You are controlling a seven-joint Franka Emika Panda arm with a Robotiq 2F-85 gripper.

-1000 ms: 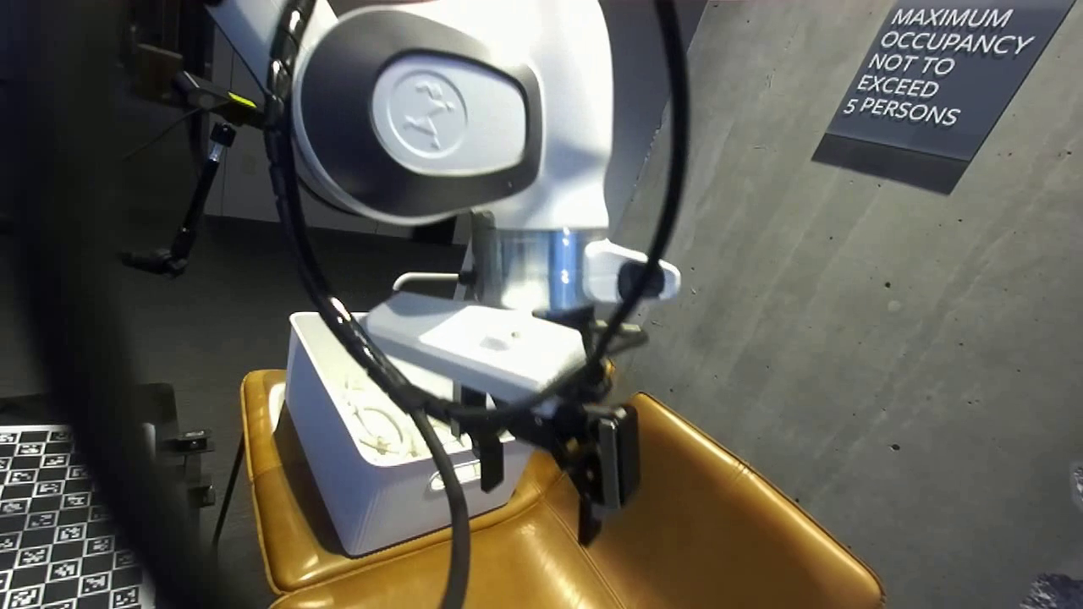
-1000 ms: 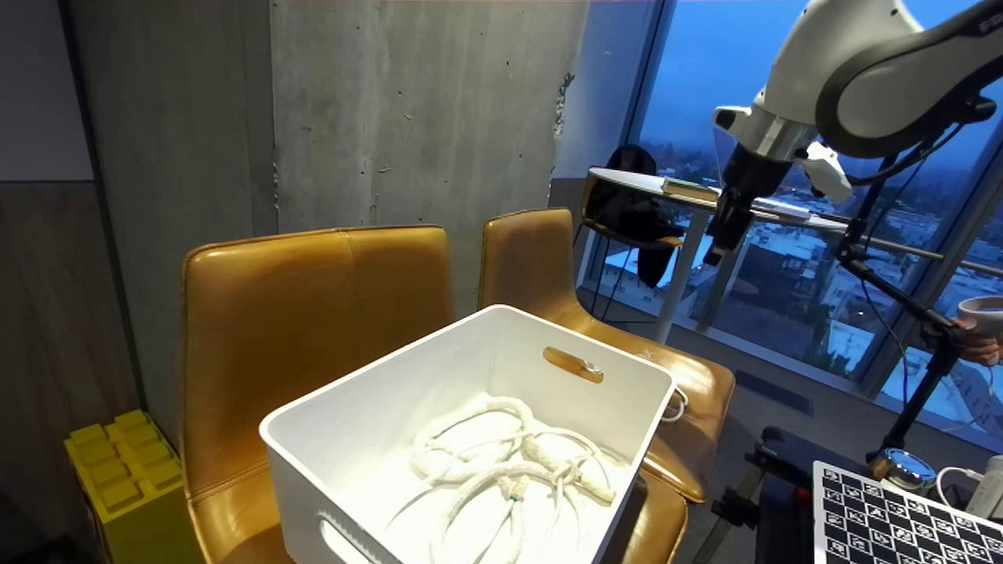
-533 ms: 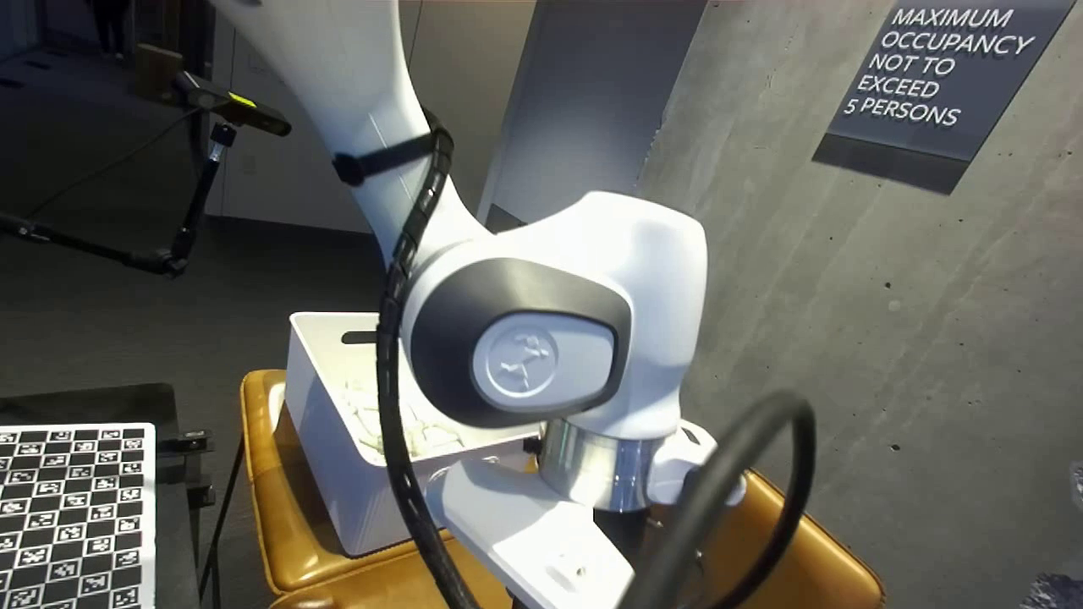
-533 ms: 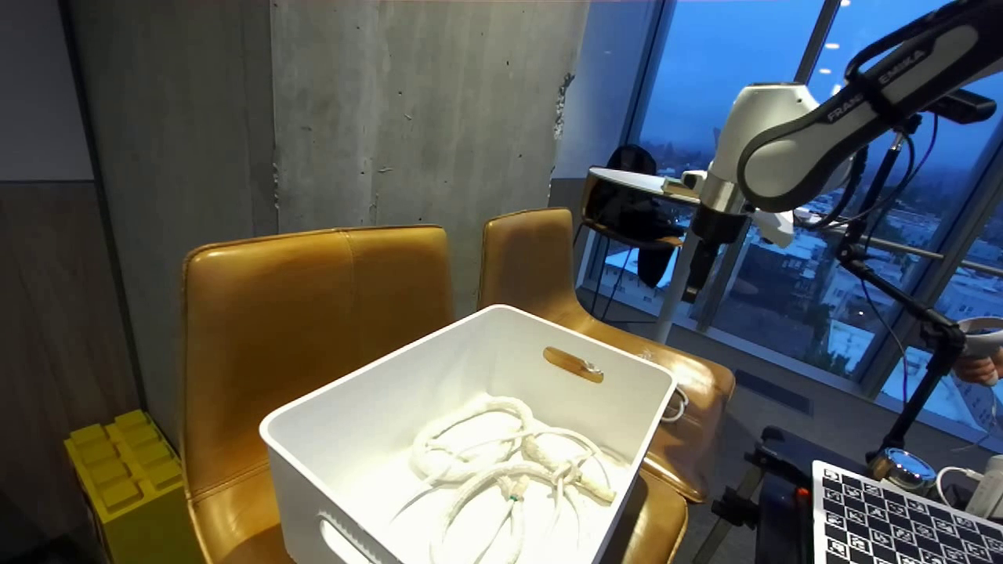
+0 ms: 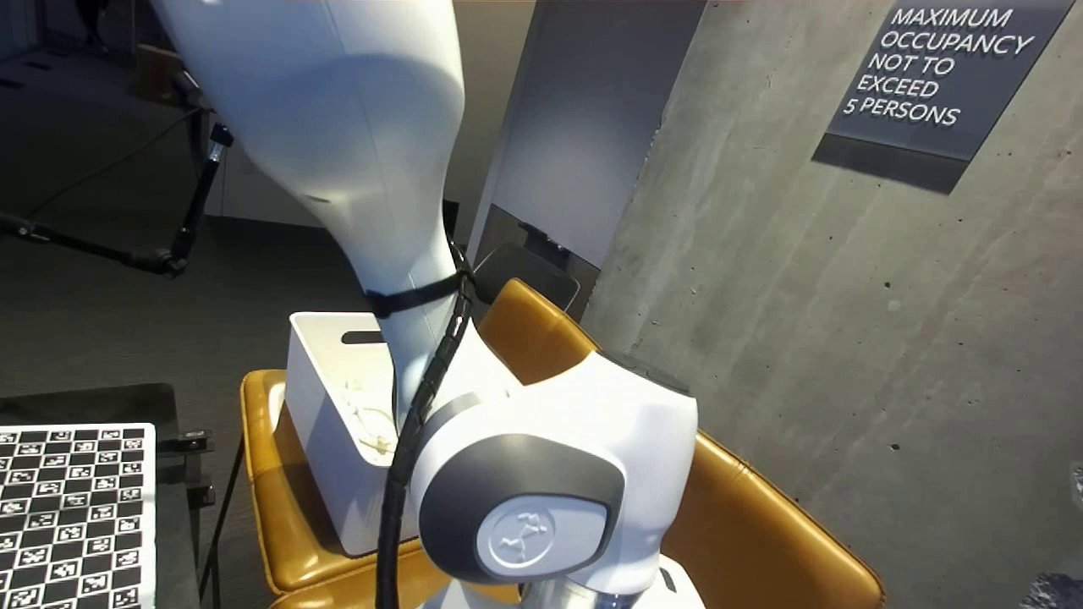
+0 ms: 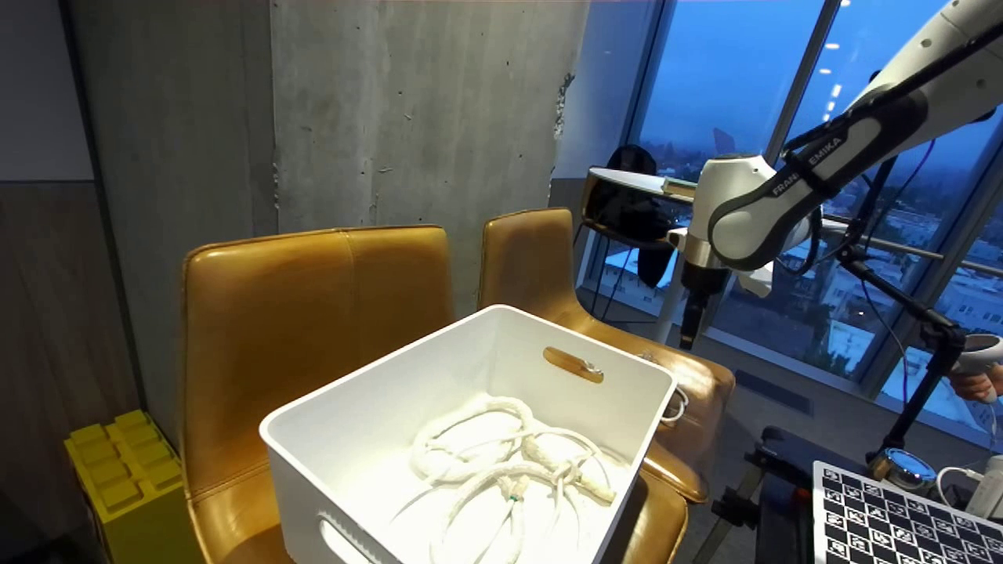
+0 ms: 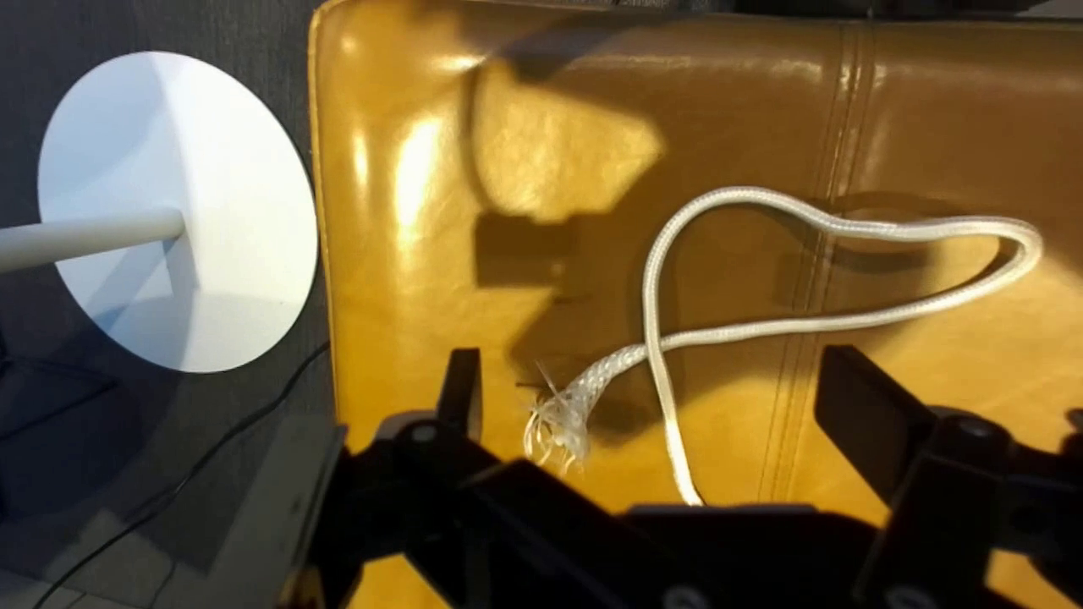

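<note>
In the wrist view a white braided rope (image 7: 761, 328) lies in a crossed loop on a tan leather chair seat (image 7: 406, 338). Its frayed end (image 7: 563, 423) points toward the left finger, and another stretch runs down out of sight behind the gripper body. My gripper (image 7: 651, 389) is open above the rope, jaws wide apart, nothing held between them. An exterior view has the gripper (image 6: 688, 343) pointing down over the far chair (image 6: 705, 376), behind a white bin (image 6: 376, 423). A bit of white cord (image 6: 680, 407) shows past the bin's rim.
Inside the bin lie several pale ropes (image 6: 486, 470). It rests on a nearer tan chair (image 6: 313, 290). Beside the seat stands a white round base (image 7: 245, 186) with a pole. A checkered board (image 5: 76, 507), a black camera stand (image 6: 901, 298) and a concrete wall (image 5: 829, 338) surround the area.
The arm has come down a long way toward the chair, shifting slightly left in an exterior view. The gripper has dropped below the frame in an exterior view. Bin and ropes stay put.
</note>
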